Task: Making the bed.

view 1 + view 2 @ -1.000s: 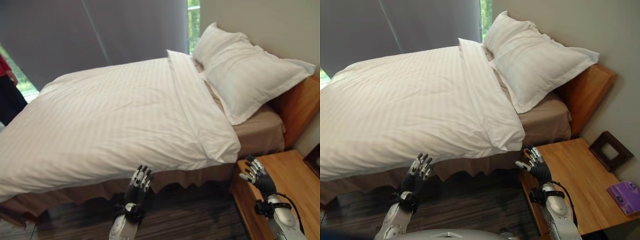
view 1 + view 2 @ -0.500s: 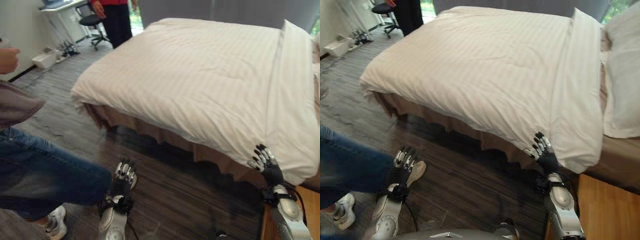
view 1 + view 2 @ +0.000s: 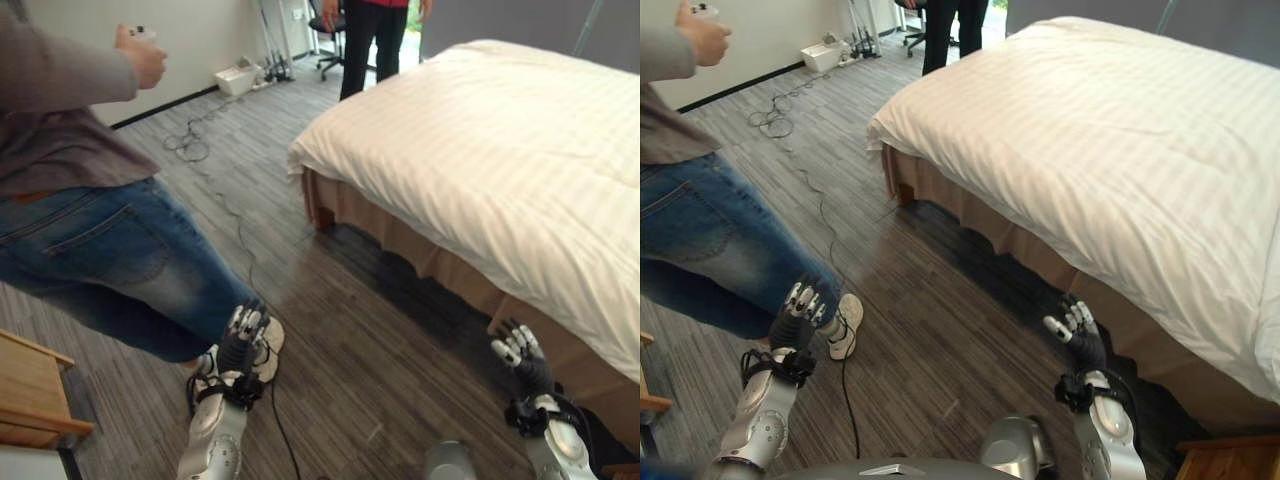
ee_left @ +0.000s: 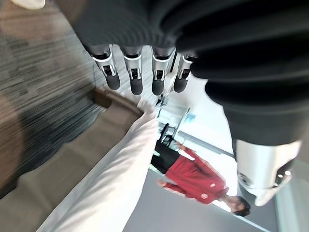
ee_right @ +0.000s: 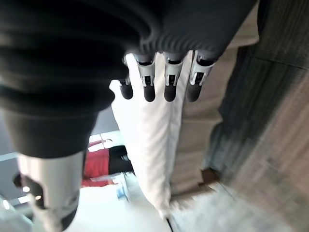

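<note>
The bed point(image 3: 420, 245), with its brown skirt hanging to the dark wood floor point(image 3: 340, 330), is seen ahead of the right hand point(image 3: 522, 360) and is covered by a smooth white striped duvet point(image 3: 510, 160) draped over its near edge.

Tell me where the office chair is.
In the left eye view, the office chair stands at the top centre, on the floor beside the person in red, beyond the bed's foot.

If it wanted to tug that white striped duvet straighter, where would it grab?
Probably the white striped duvet's overhanging long edge, pinched from below and from the floor side: it droops free past the tan bed skirt on the robot's side, near the open right hand.
</note>
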Motion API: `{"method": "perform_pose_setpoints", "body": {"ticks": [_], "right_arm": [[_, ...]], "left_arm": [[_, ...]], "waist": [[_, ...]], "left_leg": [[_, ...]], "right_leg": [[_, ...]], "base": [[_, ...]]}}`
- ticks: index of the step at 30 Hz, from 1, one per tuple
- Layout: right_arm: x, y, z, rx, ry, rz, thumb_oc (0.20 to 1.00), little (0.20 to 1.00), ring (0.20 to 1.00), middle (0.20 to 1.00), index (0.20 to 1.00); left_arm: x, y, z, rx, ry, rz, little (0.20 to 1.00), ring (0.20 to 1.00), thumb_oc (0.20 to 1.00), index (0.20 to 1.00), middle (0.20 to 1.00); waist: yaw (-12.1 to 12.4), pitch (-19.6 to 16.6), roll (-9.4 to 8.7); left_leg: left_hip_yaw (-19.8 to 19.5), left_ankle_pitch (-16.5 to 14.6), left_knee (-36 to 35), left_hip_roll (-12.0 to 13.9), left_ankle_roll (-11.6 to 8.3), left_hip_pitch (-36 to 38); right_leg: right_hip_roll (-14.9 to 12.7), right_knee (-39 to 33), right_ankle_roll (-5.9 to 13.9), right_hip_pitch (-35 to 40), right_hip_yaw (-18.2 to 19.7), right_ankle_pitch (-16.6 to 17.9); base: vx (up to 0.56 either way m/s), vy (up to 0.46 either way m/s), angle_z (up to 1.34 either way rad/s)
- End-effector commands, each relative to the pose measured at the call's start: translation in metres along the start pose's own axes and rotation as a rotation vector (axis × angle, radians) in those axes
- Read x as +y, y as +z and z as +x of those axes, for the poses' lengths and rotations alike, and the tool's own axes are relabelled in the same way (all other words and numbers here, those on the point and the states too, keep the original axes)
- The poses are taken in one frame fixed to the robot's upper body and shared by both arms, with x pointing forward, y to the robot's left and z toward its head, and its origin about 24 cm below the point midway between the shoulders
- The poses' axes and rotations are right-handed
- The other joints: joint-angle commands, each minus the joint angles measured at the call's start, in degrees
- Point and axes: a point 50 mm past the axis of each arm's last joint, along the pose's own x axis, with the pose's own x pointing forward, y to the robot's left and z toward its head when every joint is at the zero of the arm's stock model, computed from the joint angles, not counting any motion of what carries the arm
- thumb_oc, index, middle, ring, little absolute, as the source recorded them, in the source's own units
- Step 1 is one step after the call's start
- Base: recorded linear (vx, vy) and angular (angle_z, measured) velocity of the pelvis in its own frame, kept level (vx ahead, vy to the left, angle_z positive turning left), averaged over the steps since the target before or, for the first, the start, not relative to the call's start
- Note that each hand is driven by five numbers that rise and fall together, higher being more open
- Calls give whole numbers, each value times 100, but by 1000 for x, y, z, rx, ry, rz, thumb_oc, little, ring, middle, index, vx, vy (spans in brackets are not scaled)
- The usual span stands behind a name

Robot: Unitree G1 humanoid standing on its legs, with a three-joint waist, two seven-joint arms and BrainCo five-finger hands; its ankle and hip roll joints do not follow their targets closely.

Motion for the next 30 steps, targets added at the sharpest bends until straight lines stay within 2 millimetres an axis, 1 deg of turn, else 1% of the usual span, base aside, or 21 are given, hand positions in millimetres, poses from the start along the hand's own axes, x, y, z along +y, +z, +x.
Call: {"method": "perform_pose_setpoints", "body": {"ticks": [1, 2, 3, 4, 5, 6, 8, 9, 12, 15, 18, 21, 30], "right_arm": [[8, 32, 20, -159, 47, 14, 1000, 1000, 1000, 1000, 1000], [12, 34, 21, -166, 61, 12, 1000, 1000, 1000, 1000, 1000], [19, 41, 27, -182, 107, -21, 1000, 1000, 1000, 1000, 1000], [22, 44, 28, -195, 117, -23, 1000, 1000, 1000, 1000, 1000], [22, 44, 28, -195, 117, -23, 1000, 1000, 1000, 1000, 1000], [25, 41, 27, -176, 138, -33, 1000, 1000, 1000, 1000, 1000], [27, 38, 26, -162, 146, -33, 1000, 1000, 1000, 1000, 1000], [34, 33, 26, -138, 187, -42, 1000, 1000, 1000, 1000, 1000], [52, 33, 27, -130, 291, -87, 1000, 1000, 1000, 1000, 1000], [56, 32, 26, -118, 325, -117, 1000, 1000, 1000, 1000, 1000], [61, 29, 26, -107, 344, -98, 1000, 1000, 1000, 1000, 1000], [64, 28, 27, -98, 358, -109, 1000, 1000, 1000, 1000, 1000], [61, 21, 23, -66, 354, -117, 1000, 1000, 1000, 1000, 1000]], "left_arm": [[-9, 22, 2, -127, -37, 40, 1000, 1000, 1000, 1000, 1000], [-12, 21, 1, -127, -57, 27, 1000, 1000, 1000, 1000, 1000], [-12, 12, -4, -105, -27, -24, 1000, 1000, 1000, 1000, 1000], [-12, 10, -6, -99, -23, -45, 1000, 1000, 1000, 1000, 1000], [-12, 9, -6, -99, -23, -46, 1000, 1000, 1000, 1000, 1000], [-17, -2, -12, -51, -41, -104, 1000, 1000, 1000, 1000, 1000], [-18, -5, -14, -37, -46, -111, 1000, 1000, 1000, 1000, 1000], [-21, -8, -15, -27, -56, -121, 1000, 1000, 1000, 1000, 1000], [-26, -4, -9, -45, -74, -134, 1000, 1000, 1000, 1000, 1000], [-28, -1, -8, -59, -90, -118, 1000, 1000, 1000, 1000, 1000], [-26, 1, -8, -70, -75, -126, 1000, 1000, 1000, 1000, 1000], [-23, -2, -10, -58, -55, -120, 1000, 1000, 1000, 1000, 1000], [-23, -6, -13, -47, -52, -132, 1000, 1000, 1000, 1000, 1000]], "waist": [[146, 2, -69], [190, -17, -80], [325, -54, -122], [388, -73, -129], [388, -73, -129], [453, -99, -163], [470, -127, -173], [497, -149, -175], [545, -189, -175], [573, -208, -175], [596, -221, -154], [627, -229, -142], [627, -255, -138]], "left_leg": [[-371, -309, -4, -234, -154, 220], [-456, -264, -4, -281, -129, 198], [-526, -237, -4, -295, -114, 184], [-516, -238, -4, -306, -96, 185], [-515, -238, -4, -307, -95, 187], [-512, -255, -4, -364, -50, 233], [-522, -273, -4, -373, -39, 259], [-558, -278, -4, -397, -22, 294], [-621, -285, -4, -418, -15, 314], [-669, -297, -4, -439, -5, 334], [-705, -294, -4, -453, 5, 351], [-728, -306, -4, -472, 22, 381], [-680, -315, -4, -457, 11, 419]], "right_leg": [[91, -1205, -60, 279, -301, 542], [48, -1247, -25, 343, -255, 554], [65, -1490, -61, 507, -119, 618], [25, -1511, -47, 528, -205, 628], [25, -1514, -46, 531, -205, 630], [-13, -1557, -33, 638, -246, 666], [-28, -1613, -25, 706, -264, 657], [-64, -1643, -30, 797, -308, 646], [-110, -1644, -27, 865, -377, 622], [-140, -1653, -25, 911, -410, 603], [-153, -1619, -26, 929, -420, 583], [-169, -1607, -28, 962, -416, 565], [-185, -1699, -37, 1035, -379, 572]], "base": [[-13, 49, 62], [-28, 17, 55], [-15, 23, 33], [-3, -5, 19], [11, 32, -11], [4, 28, -4], [13, 31, 11], [17, 24, 17], [6, 13, 10], [4, 11, 2], [1, 12, 3], [0, 5, 1], [2, 4, 3]]}}
